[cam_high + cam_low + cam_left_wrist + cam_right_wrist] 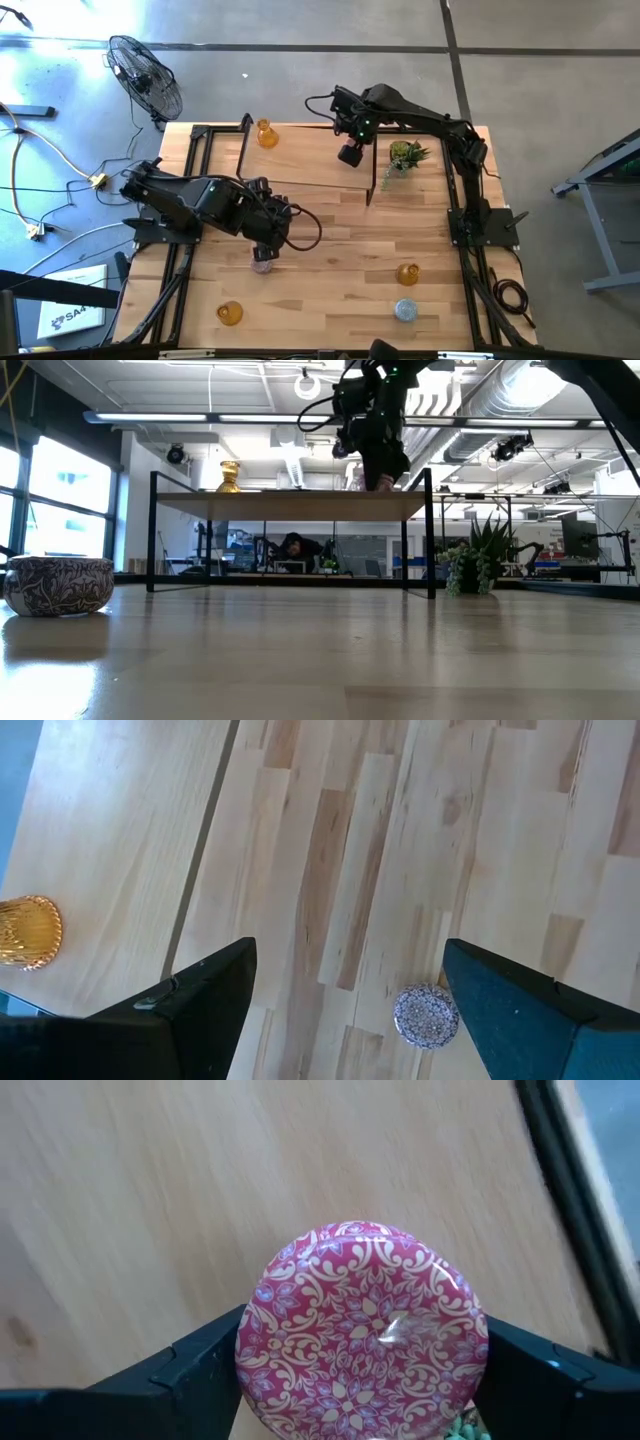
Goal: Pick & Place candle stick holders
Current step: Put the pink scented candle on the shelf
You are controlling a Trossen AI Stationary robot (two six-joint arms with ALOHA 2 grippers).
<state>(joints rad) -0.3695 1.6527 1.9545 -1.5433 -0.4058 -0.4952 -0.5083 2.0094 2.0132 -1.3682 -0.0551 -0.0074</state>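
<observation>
My right gripper [350,153] is shut on a pink patterned candle holder [362,1330] over the raised wooden shelf [300,160]; in the low view [380,472] it is at shelf-top height. An amber holder [266,133] stands on the shelf's far left. My left gripper [265,248] is open, high above a second patterned holder [263,263], which shows small between its fingers in the left wrist view [427,1016]. Two more amber holders [230,313] [407,273] and a light blue one [405,311] stand on the table near its front edge. My right gripper pinches the pink holder by its round side wall [250,1342] between its two fingers [200,1370], one on each side. The fingers point down from above. The holder's round patterned face is toward the wrist camera. Whether its underside rests on the shelf top [290,495], I cannot tell.
A spiky green potted plant [405,157] stands on the table just right of the shelf's black frame leg [375,185]. Black frame rails [165,290] run along the table's left and right sides. Bare wood lies between the shelf and the front holders.
</observation>
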